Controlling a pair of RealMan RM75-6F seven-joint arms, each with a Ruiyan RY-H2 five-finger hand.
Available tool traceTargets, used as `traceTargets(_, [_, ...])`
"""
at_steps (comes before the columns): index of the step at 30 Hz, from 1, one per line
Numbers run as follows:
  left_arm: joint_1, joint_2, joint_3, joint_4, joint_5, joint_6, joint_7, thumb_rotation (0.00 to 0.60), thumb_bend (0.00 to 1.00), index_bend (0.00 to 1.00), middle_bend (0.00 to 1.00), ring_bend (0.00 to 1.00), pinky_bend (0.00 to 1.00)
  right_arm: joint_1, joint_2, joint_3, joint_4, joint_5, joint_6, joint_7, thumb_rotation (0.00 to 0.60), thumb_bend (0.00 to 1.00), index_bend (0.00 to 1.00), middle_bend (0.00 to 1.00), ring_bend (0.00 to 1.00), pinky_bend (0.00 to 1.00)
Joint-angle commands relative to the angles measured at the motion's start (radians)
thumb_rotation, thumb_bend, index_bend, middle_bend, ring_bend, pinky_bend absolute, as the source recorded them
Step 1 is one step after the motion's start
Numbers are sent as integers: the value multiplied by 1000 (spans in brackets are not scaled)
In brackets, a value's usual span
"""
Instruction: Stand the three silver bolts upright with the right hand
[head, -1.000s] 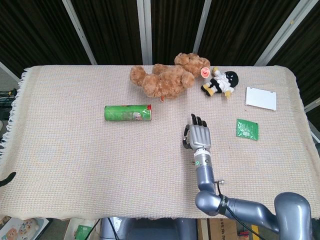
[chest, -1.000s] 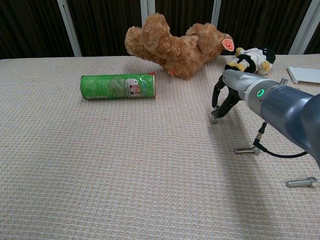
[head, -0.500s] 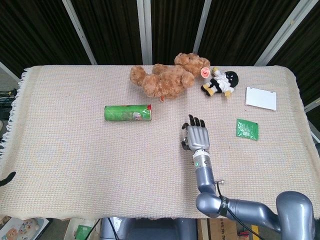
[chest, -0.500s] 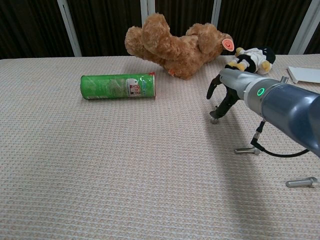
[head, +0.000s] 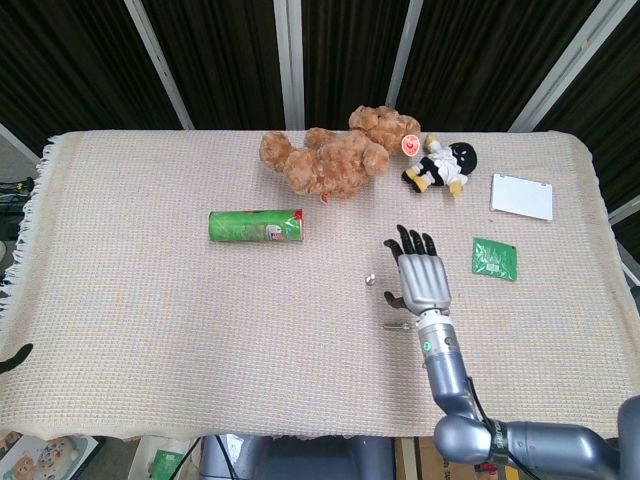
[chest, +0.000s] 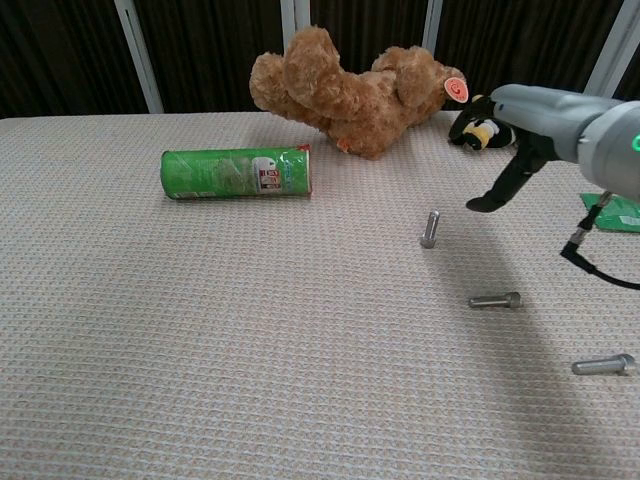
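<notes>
Chest view gives us 1 short silver bolt (chest: 430, 228) upright on the woven beige cloth (chest: 200, 330). At its 5 o'clock lies a second silver bolt (chest: 495, 300), flat; a third silver bolt (chest: 603, 366) lies flat further toward 4 o'clock. We see the right hand (head: 424, 277) at its 3 o'clock, above the cloth, fingers spread, holding nothing.

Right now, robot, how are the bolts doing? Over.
Right hand open, raised. One bolt upright, two bolts lying flat. Nothing blocking them.
</notes>
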Motion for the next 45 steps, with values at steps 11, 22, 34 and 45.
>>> traceTargets(11, [4,1,-3,-1,-4,8,-7,600,238,74,63,0,135,-155,132,-186,-68,-223,-3,163,600,230,348,1,0,50])
traceTargets(22, [4,4,-8,0,-12,4,-17,600,237,74,63,0,136,-165,31,-206,26,-241,-34,178,600,230,411,1,0,50])
traceTargets(34, [3,5,-10,-1,-18,-1,-19,600,237,74,62,0,136,-158,-74,-193,93,-211,-32,119,600,285,443,2,0,50])
traceTargets(45, [2,7,-12,0,-21,-2,-23,600,237,74,62,0,136,-156,-115,-174,154,-175,-54,106,600,335,466,2,0,50])
